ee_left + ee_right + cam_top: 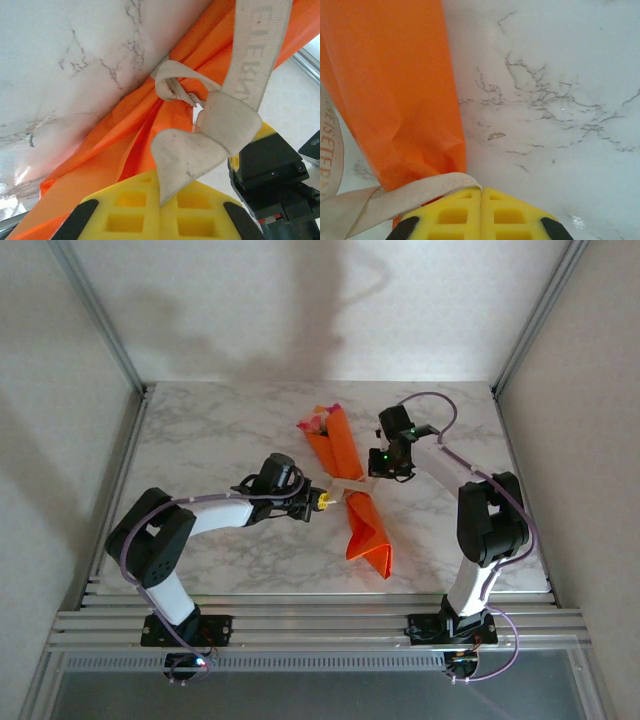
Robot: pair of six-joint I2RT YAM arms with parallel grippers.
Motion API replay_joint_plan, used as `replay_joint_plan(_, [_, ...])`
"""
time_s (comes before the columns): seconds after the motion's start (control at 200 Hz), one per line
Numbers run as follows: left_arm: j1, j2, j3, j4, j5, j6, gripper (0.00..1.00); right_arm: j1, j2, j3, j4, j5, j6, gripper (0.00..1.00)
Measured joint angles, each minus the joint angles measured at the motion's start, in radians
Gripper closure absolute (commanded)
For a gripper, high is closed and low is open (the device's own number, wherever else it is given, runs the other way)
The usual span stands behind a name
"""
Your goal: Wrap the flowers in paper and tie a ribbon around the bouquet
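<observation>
The bouquet [345, 475] lies on the marble as a narrow orange paper cone, with pink and cream flowers [316, 423] at its far wide end. The pale ribbon [347, 483] crosses its cinched middle in a knot [172, 85]. My left gripper [318, 502] sits just left of the waist, shut on one ribbon end [192, 150] caught between its yellow pads. My right gripper [375, 478] is just right of the waist, shut on the other ribbon end [405, 200], beside the orange paper [395, 90].
The marble table [220, 430] is bounded by aluminium posts at the back corners and a slatted rail [320, 620] at the near edge. The paper's folded tail [370, 545] points toward the front. Bare marble lies left and right of the bouquet.
</observation>
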Motion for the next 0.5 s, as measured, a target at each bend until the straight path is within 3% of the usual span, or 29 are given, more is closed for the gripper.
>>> replay_joint_plan(0.501, [0.000,-0.031,-0.080,0.021,0.033,-0.009,1.00,-0.070,-0.010,-0.064,0.049,-0.006,0.082,1.00])
